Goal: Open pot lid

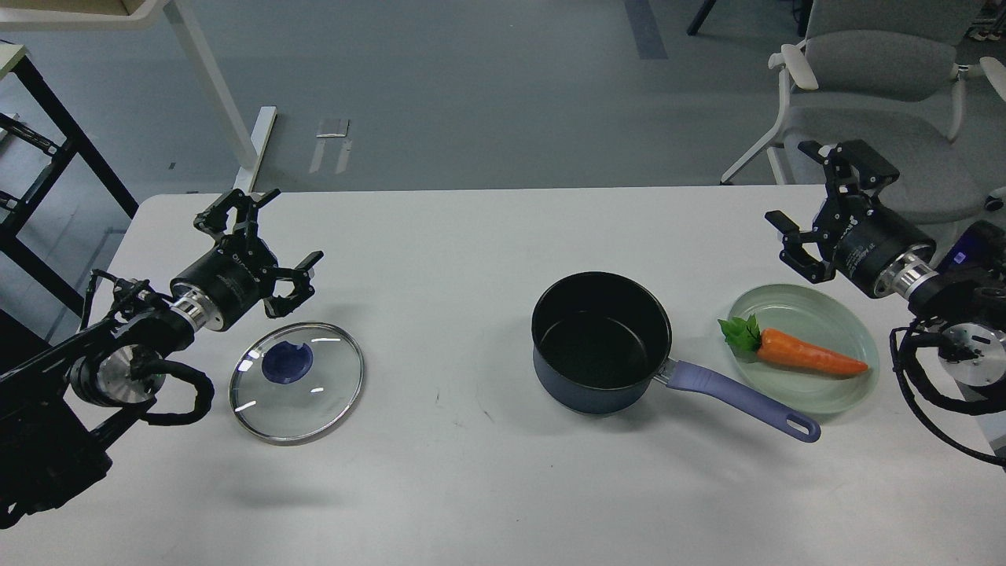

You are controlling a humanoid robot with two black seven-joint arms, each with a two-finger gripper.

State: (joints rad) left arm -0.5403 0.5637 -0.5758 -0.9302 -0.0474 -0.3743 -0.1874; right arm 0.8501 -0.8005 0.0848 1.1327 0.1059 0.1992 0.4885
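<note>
A dark blue pot (601, 343) with a purple handle (743, 399) stands uncovered at the table's middle right; its inside is empty. Its glass lid (297, 381) with a blue knob (287, 362) lies flat on the table at the left, apart from the pot. My left gripper (263, 242) is open and empty, above and just behind the lid. My right gripper (825, 189) is open and empty, near the table's back right edge, behind the plate.
A pale green plate (833, 303) with a toy carrot (794, 352) sits right of the pot, next to the handle. A grey chair (880, 102) stands behind the table's right corner. A black frame (39, 157) stands at the far left.
</note>
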